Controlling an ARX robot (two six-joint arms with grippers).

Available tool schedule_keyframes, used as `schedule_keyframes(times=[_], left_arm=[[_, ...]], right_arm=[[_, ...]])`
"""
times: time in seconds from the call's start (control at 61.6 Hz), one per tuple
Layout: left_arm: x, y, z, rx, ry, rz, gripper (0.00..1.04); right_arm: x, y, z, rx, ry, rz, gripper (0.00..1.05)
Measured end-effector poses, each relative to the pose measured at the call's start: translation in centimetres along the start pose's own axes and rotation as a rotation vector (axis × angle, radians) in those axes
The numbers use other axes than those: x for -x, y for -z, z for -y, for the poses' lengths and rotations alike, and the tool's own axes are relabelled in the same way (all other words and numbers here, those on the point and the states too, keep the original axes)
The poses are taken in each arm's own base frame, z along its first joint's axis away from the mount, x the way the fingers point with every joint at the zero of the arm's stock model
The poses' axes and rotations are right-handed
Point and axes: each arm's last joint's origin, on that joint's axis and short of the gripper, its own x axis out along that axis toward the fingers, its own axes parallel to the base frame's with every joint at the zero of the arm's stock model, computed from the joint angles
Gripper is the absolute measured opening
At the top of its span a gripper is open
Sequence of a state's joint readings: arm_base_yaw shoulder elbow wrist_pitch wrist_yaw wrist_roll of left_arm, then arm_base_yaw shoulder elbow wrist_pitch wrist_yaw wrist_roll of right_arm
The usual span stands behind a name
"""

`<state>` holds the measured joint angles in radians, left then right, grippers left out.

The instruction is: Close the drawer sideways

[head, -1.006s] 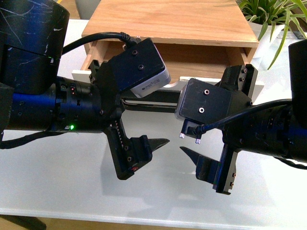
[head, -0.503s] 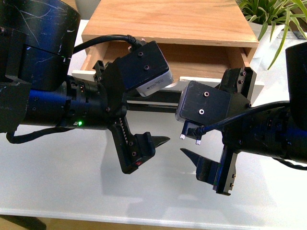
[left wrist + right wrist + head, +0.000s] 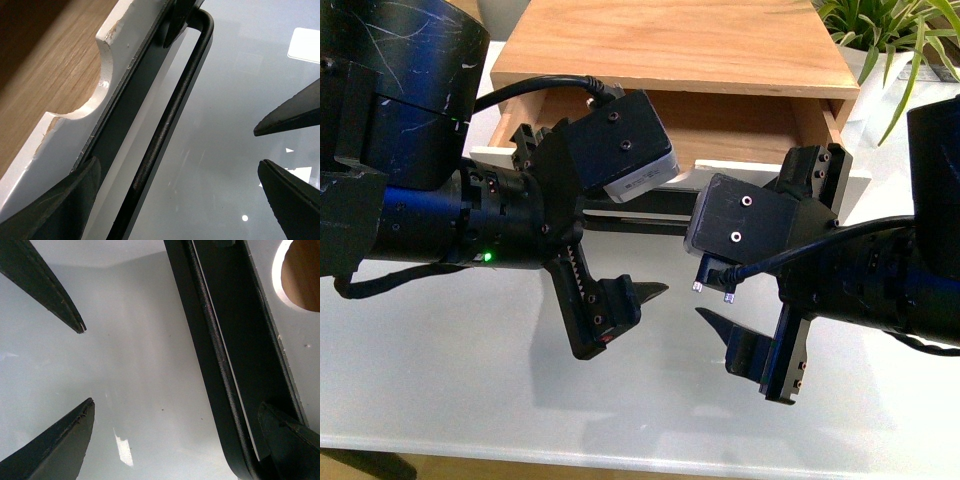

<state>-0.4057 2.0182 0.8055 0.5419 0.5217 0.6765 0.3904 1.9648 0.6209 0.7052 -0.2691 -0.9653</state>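
left wrist view alone shows chipped paint on the drawer (image 3: 55,135).

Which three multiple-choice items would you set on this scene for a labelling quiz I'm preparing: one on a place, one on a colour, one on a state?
1. Where is the plant?
A) between the two arms
B) at the far right, beside the wooden cabinet top
C) on the near table edge

2. What colour is the bar handle of the drawer?
A) red
B) brass
C) black

3. What state is the drawer in?
A) partly open
B) fully shut
C) taken out and turned upside down

Answers:
1 B: green leaves show in the front view's upper right corner.
2 C: the left wrist view shows a black bar.
3 A: its light wood inside shows below the top.
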Motion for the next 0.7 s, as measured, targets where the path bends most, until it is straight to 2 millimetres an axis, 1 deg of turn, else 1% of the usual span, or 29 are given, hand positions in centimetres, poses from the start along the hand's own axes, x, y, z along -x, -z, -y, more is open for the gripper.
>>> schedule_keyframes(times=[0.698], left_arm=[[-0.46,-0.18,-0.26,0.011,0.004,-0.021,0.96]], right_arm=[[-0.07,0.01,0.17,-0.006,0.015,0.004,0.96]])
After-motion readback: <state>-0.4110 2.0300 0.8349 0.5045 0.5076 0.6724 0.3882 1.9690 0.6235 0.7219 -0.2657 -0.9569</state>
